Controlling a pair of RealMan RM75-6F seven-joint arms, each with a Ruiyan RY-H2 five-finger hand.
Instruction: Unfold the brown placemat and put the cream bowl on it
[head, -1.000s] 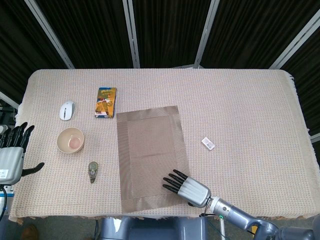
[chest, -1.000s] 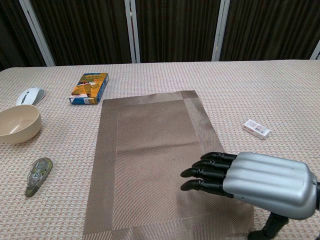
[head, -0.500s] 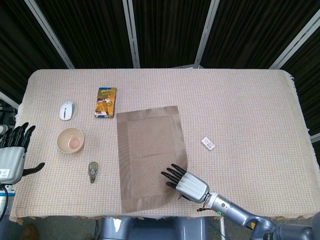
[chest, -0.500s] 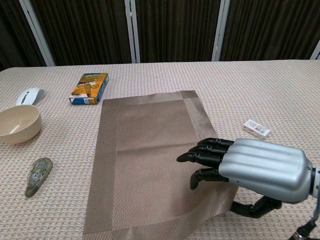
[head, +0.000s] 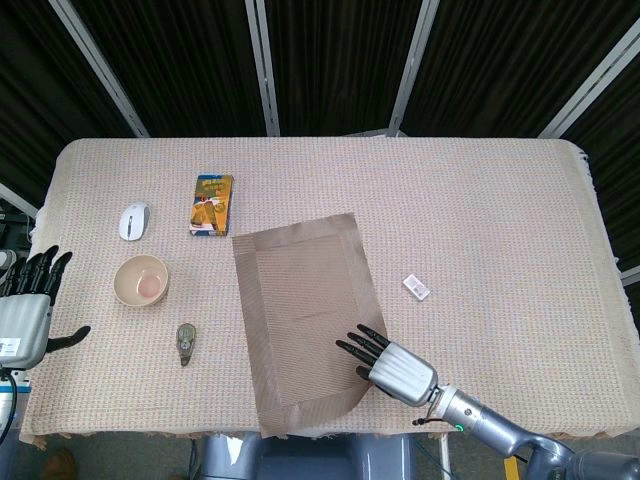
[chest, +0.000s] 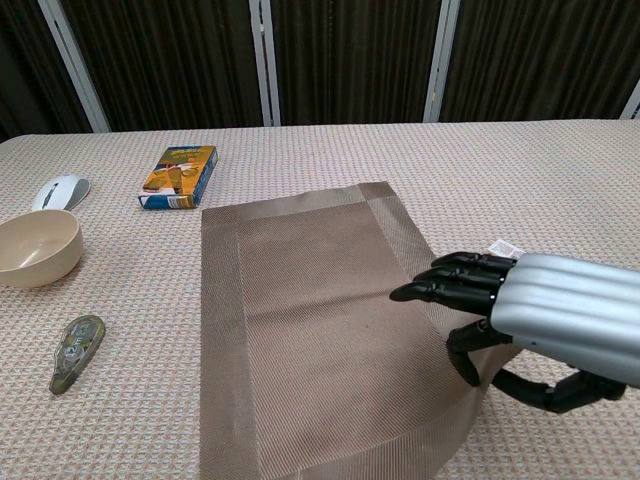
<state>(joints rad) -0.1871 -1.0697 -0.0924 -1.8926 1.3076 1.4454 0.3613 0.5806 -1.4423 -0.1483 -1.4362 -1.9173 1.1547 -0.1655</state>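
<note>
The brown placemat (head: 300, 310) lies opened out in the middle of the table, slightly skewed, its near end reaching the front edge. My right hand (head: 390, 362) is at the mat's near right corner. In the chest view the right hand (chest: 530, 315) has its fingers over the placemat (chest: 320, 320) and its thumb under the raised edge, pinching it. The cream bowl (head: 141, 281) stands upright on the cloth left of the mat, also seen as the bowl (chest: 38, 248) at the chest view's left edge. My left hand (head: 25, 305) hovers off the table's left edge, fingers spread, holding nothing.
A white mouse (head: 133, 221) and an orange-blue box (head: 212, 204) lie behind the bowl. A small tape dispenser (head: 185, 343) lies in front of the bowl. A small white packet (head: 416, 287) sits right of the mat, just beyond my right hand.
My right hand took hold of the mat's near right corner, lifted it and moved right. The mat turned slightly and its near end slid toward the front edge. The left hand stayed put.
</note>
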